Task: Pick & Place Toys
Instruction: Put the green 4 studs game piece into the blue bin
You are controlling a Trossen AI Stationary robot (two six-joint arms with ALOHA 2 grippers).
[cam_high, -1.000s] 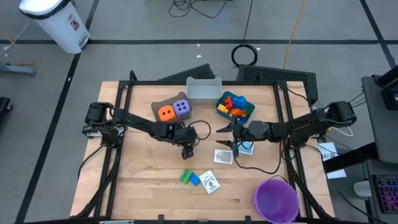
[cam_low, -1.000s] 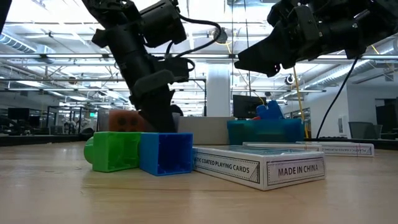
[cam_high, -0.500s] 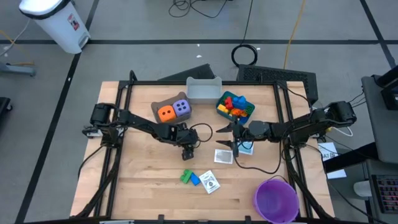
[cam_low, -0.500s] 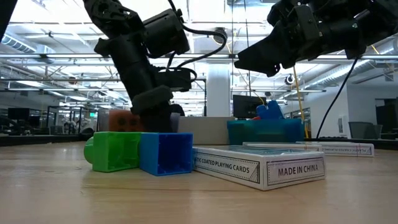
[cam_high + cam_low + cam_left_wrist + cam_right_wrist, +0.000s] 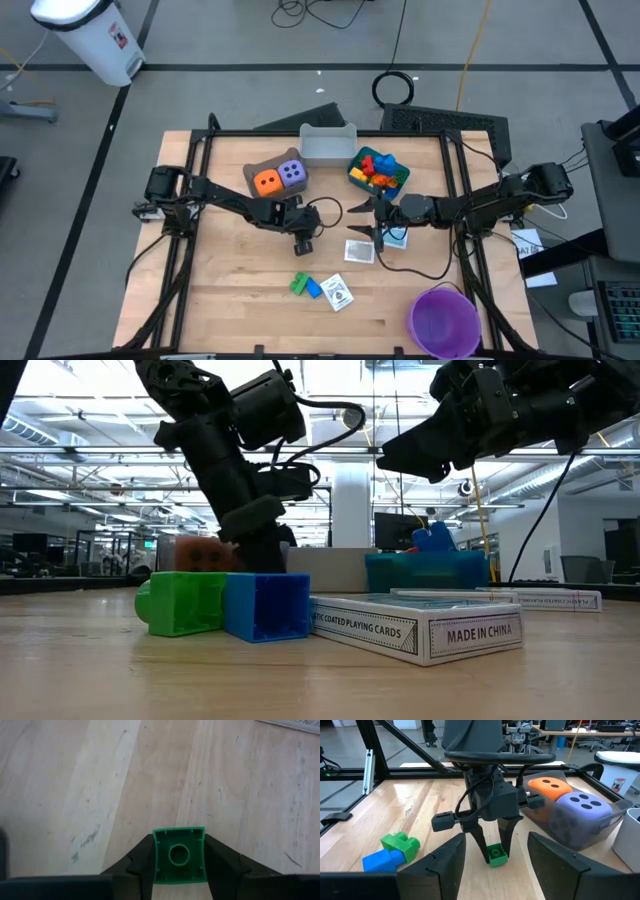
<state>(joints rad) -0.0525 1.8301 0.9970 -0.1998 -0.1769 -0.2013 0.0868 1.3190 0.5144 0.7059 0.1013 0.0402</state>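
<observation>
One green brick is clamped between the fingers of the left tool, hollow underside facing its wrist camera; the right tool waits half open and holds nothing.

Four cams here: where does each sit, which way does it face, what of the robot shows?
High: overhead, straight down; both arms, right pincer.
Low: table height, level; green brick, blue brick, arms above.
Left wrist: down at wood; own fingers on small green brick.
Right wrist: faces left pincer; own fingers apart.
Shared: the wrist views both show that brick.
</observation>
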